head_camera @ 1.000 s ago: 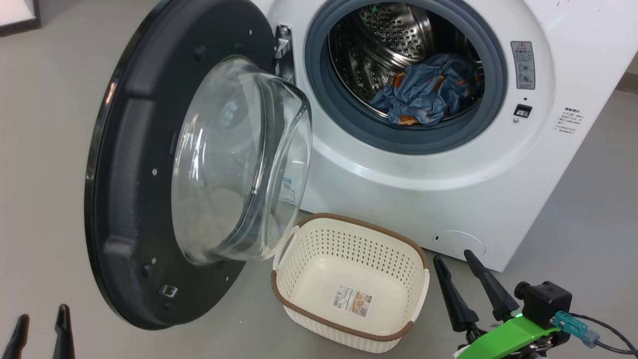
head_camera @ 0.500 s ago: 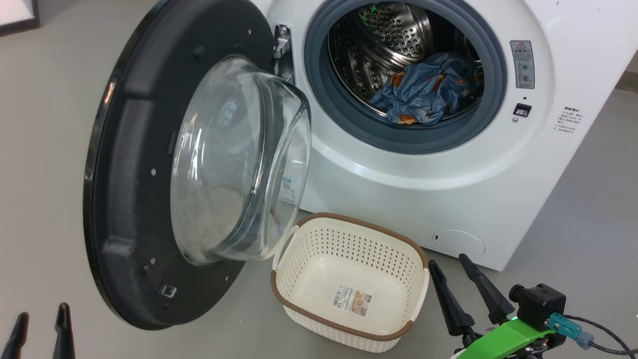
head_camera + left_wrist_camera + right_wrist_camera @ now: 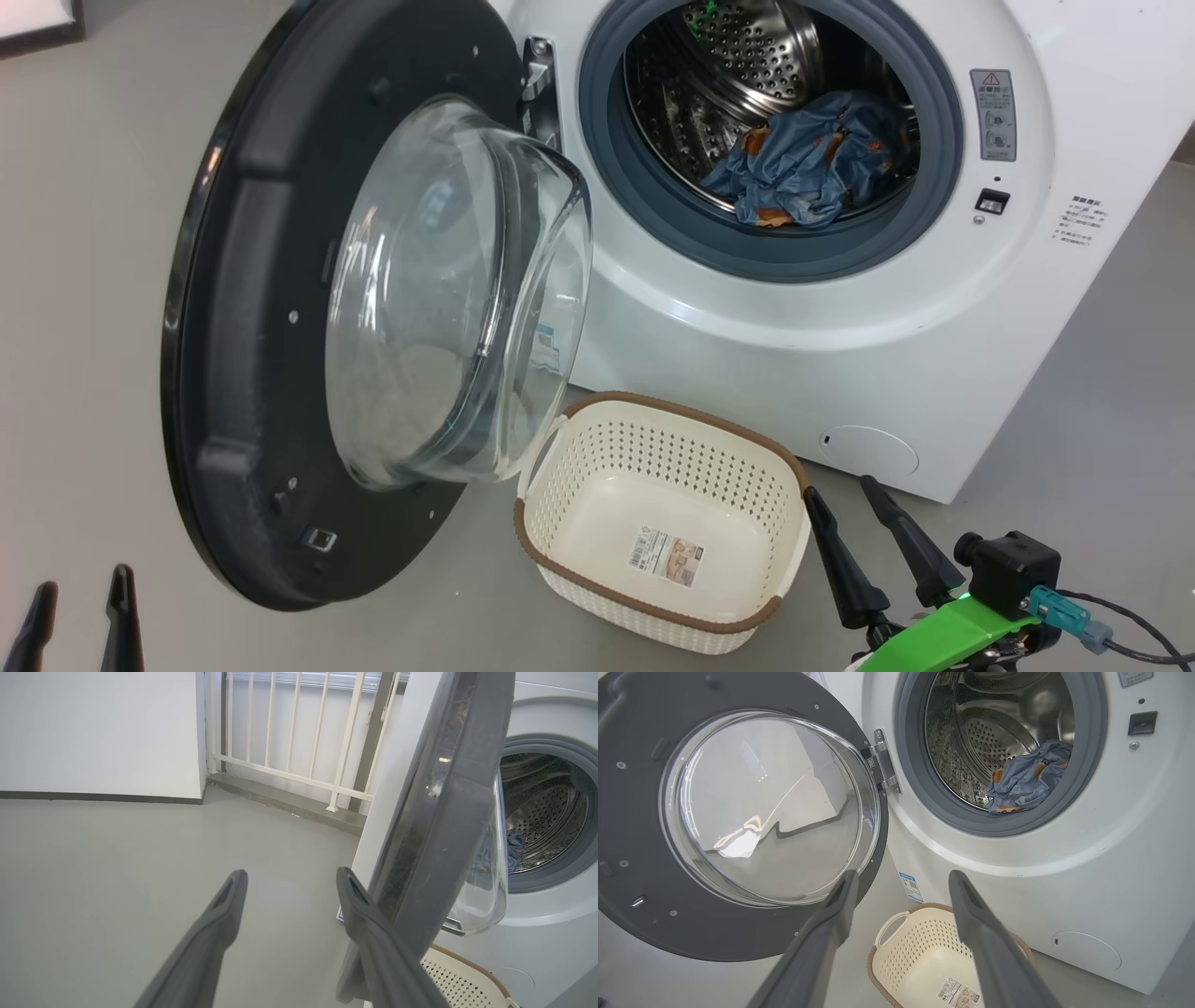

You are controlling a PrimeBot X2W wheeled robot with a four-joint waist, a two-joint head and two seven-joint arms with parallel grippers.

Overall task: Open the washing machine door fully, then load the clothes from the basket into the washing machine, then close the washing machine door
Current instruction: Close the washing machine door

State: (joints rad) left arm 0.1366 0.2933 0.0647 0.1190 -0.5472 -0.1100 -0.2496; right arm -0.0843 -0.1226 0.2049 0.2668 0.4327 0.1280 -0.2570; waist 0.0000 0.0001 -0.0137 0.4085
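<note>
The white washing machine point(image 3: 840, 345) stands with its round black door point(image 3: 252, 308) swung wide open to the left, the glass bowl facing me. Blue clothes point(image 3: 812, 173) with orange prints lie in the steel drum, also seen as clothes point(image 3: 1027, 781) in the right wrist view. The cream basket point(image 3: 653, 457) sits on the floor below the door and holds just its label sticker. My right gripper point(image 3: 840, 490) is open beside the basket's right end, nothing between its fingers. My left gripper point(image 3: 81, 586) is open at the lower left, below the door's edge point(image 3: 444, 812).
Grey floor point(image 3: 84, 280) spreads left of the door. A white wall and a railing point(image 3: 289, 732) stand behind the machine's left side. A round service flap point(image 3: 868, 451) sits low on the washer, just above my right fingertips.
The head camera has shifted a little, so the washer sits slightly right and higher in the picture. My right gripper has dropped slightly lower. Door, clothes and basket stay put.
</note>
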